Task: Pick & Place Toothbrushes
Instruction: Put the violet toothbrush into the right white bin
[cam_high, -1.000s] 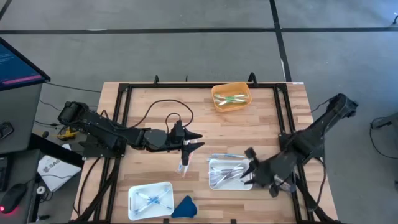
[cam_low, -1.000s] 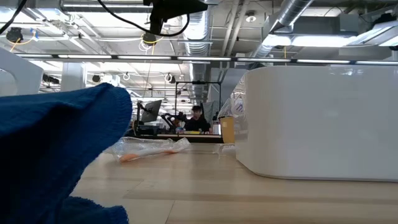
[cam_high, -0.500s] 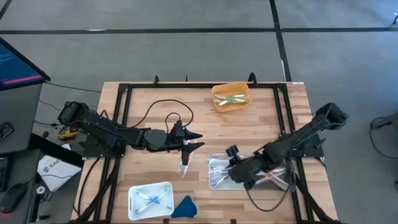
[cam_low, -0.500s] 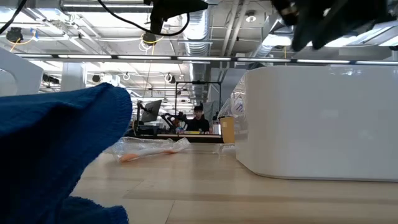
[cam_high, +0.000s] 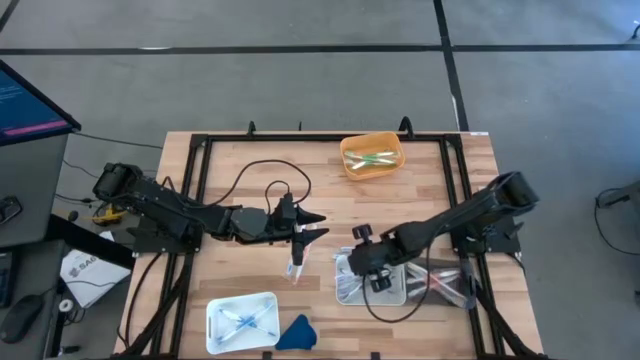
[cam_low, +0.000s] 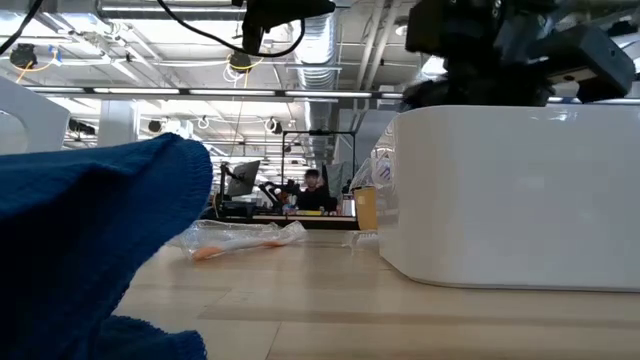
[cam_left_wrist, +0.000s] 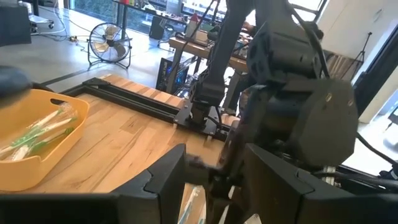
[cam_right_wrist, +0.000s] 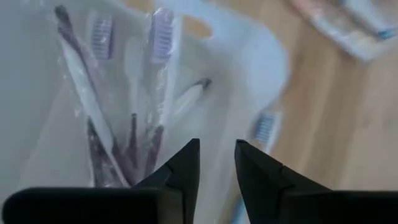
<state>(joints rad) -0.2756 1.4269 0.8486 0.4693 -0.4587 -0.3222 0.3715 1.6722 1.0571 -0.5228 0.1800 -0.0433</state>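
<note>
Reaching step: right gripper (cam_high: 362, 268), fingers a little apart and empty, low in the high view, over the white tray (cam_high: 345, 291) of wrapped toothbrushes (cam_right_wrist: 118, 106). Next: go down, pinch one. Left gripper (cam_high: 318, 226), open, waiting mid-frame.

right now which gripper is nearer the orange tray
Left, narrowly. The left gripper hangs mid-table, down and to the left of the orange tray in the high view. The right gripper is farther down, over the white tray of toothbrushes.
</note>
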